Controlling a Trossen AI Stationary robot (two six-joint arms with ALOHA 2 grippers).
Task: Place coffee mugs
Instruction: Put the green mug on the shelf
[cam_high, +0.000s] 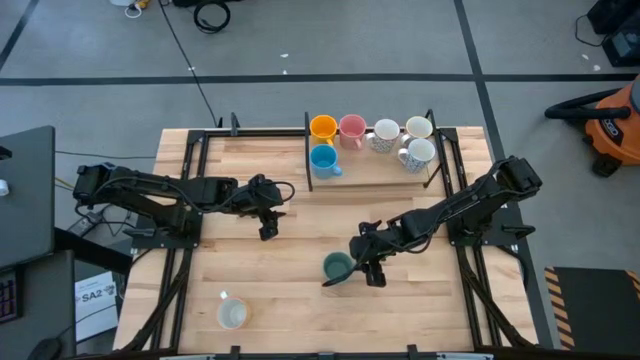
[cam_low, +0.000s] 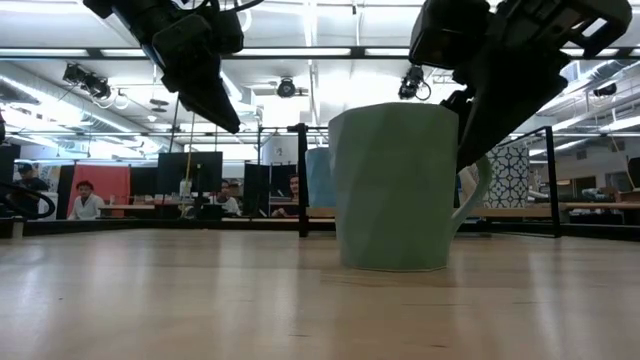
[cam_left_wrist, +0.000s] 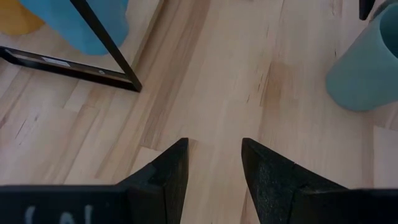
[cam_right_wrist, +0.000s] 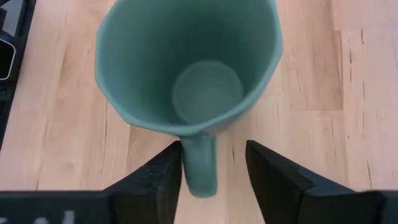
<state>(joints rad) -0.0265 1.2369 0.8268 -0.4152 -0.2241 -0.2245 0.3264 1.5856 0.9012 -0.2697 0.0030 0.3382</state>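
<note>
The teal-green mug (cam_high: 338, 266) stands upright on its base on the table, handle (cam_right_wrist: 199, 167) toward the right arm. My right gripper (cam_right_wrist: 214, 180) is open and low, with a finger on each side of that handle. My left gripper (cam_high: 268, 228) is open and hangs above the bare table (cam_left_wrist: 214, 168), left of centre. The orange (cam_high: 323, 127), pink (cam_high: 351, 128), light blue (cam_high: 324, 160) and three white mugs (cam_high: 415, 140) stand on the far shelf. One more white mug (cam_high: 232, 314) stands near the near edge. My right gripper comes at the teal-green mug's handle (cam_right_wrist: 200, 177) slanting down from the table's right. The handle lies close against one finger (cam_right_wrist: 163, 180), with a gap to the other. Whether that finger touches it, I cannot tell. The mug stands upright on the table.
A black metal frame (cam_high: 308, 165) borders the shelf at the far edge, with posts at its corners (cam_high: 432, 150). Bare wood lies between the two arms and along the near edge. People sit in the room behind the table (cam_low: 85, 200).
</note>
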